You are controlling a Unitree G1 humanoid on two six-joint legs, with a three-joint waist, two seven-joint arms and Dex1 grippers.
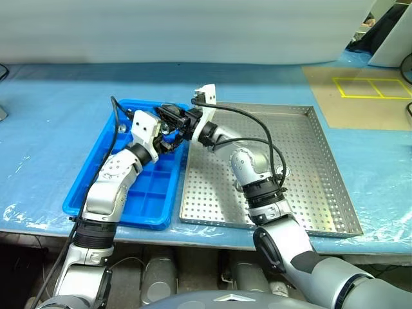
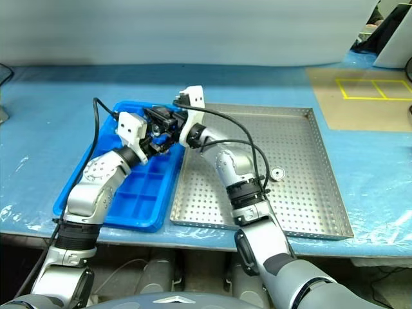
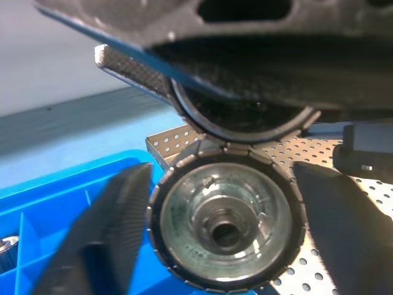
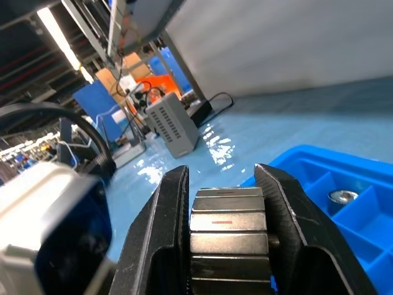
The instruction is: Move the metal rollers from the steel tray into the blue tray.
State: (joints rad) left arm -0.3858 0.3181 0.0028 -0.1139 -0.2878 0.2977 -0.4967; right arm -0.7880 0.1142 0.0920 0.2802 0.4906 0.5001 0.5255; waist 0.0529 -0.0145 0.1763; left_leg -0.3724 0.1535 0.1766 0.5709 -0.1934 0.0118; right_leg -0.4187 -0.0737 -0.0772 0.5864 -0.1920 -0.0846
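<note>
My right fingers [image 4: 175, 239] clamp 1 metal roller [image 4: 228, 236] above the blue tray [image 1: 96, 168]; my left fingers [image 3: 116, 227] flank a second one below it, open, axis toward them.

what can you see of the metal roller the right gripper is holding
The metal roller is a short silver-grey cylinder whose side is cut into flat facets. Its end face is a shiny ring around a dark centre. It is clamped between the black fingers of the right gripper, held above the far right corner of the blue tray beside the steel tray. The left gripper has a finger on either side of a second roller below it, seemingly not yet pressing.
</note>
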